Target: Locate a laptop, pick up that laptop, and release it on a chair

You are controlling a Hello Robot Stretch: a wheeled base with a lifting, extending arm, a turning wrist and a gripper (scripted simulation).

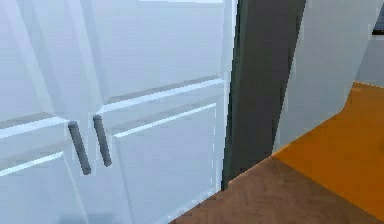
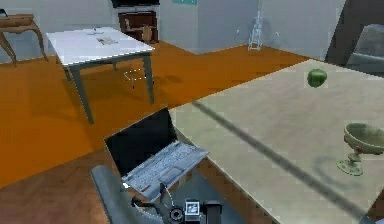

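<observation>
Reaching gripper [image 2: 150, 197]: bottom centre of the arm side view, at the open laptop [image 2: 158, 152]; cannot tell whether it holds anything.
Right side: green ball [image 2: 318, 77] and goblet [image 2: 357, 148] on the beige tabletop [image 2: 260, 120].
Forward view: white doors [image 1: 150, 110].

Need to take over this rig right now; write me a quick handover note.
Pincer: low in the arm side view, at the open laptop; cannot tell whether it holds it.
Laptop: beside a pale surface, a grey curved shape by it.
Done: laptop located.
Left: confirm the pick-up, then release it on a chair; what looks like a grey armchair shows at that view's top right.
</observation>
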